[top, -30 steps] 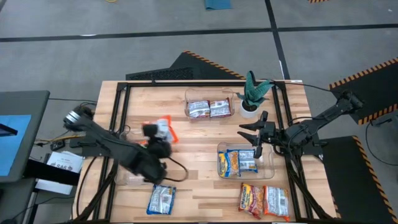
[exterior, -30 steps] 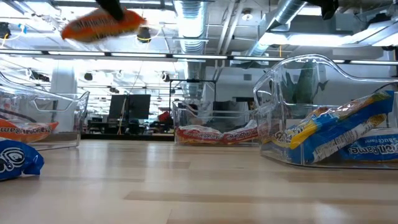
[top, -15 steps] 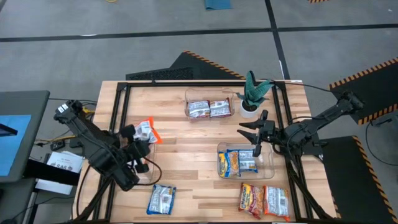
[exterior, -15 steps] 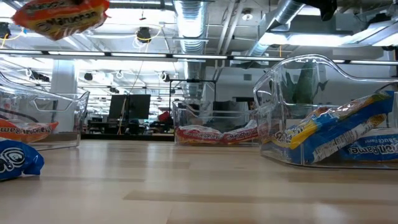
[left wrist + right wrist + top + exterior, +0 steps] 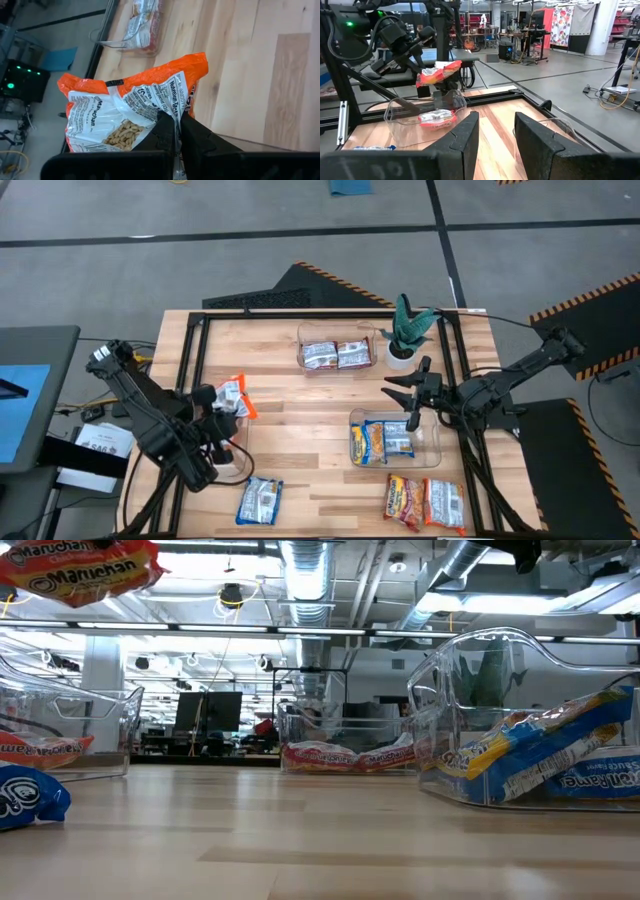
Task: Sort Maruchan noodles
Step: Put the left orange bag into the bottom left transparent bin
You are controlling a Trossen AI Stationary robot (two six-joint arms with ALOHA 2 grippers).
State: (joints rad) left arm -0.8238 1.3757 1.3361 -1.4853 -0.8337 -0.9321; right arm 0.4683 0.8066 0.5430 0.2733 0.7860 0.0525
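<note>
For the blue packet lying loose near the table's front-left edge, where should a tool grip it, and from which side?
The blue packet lies flat on the table, outside the bins. Probably best to come straight down from above and pinch across its narrower width near the middle, or catch one crimped end. The left tool is nearest, but it is shut on the orange packet.

This was a robotics lab or workshop on an open industrial floor — exposed ducts (image 5: 305, 570) and pipes ran overhead, with monitors (image 5: 215, 710) and workbenches behind. The wooden table (image 5: 320, 395) stood on grey concrete marked with hazard-striped mats (image 5: 590, 305) — cables trailing about.
</note>
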